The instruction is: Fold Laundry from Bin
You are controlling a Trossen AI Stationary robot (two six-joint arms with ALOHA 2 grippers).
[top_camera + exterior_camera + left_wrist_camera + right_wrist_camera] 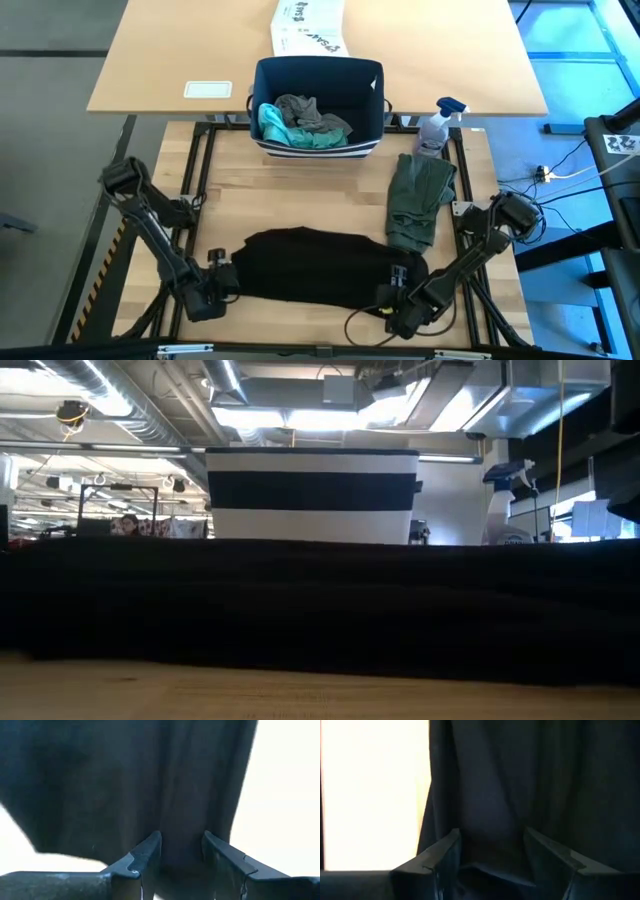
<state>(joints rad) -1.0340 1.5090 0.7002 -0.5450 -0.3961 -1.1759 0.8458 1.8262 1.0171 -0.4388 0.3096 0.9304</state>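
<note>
Folding the black T-shirt [315, 265] at lower centre; left gripper [222, 275] and right gripper [398, 285] each pinch its near edge; next, keep folding it in place on the table

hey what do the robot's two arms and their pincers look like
Both arms are dark, jointed, slim links with chunky black joint housings. The left pincer and right pincer each have two dark, flat, angular fingers. A thin cable loops by the right arm's wrist.
</note>
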